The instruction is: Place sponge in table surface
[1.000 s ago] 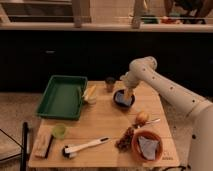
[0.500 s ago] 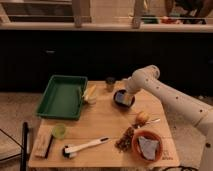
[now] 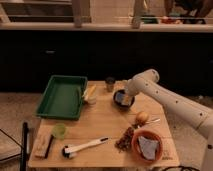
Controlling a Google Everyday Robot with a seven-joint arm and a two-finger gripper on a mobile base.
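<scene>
The sponge [image 3: 120,98] shows as a small grey-blue patch inside a dark bowl [image 3: 116,101] at the back middle of the table surface [image 3: 100,125], a pale-brown plank top. My white arm comes in from the right. Its gripper [image 3: 126,99] is at the dark bowl, where the sponge is. I cannot tell whether it touches or holds the sponge.
A green tray [image 3: 62,96] lies at the back left, with a yellow item in a white cup [image 3: 90,94] beside it. A dark cup [image 3: 110,83], a fruit [image 3: 142,117], an orange bowl [image 3: 140,152] holding a grey-blue piece, a white brush [image 3: 85,146], a green cup [image 3: 59,131] and a tan block [image 3: 42,144] are also on the table.
The arm's wrist has swung right and lower since a second ago, while the gripper has stayed at the dark bowl. Nothing on the table has moved.
</scene>
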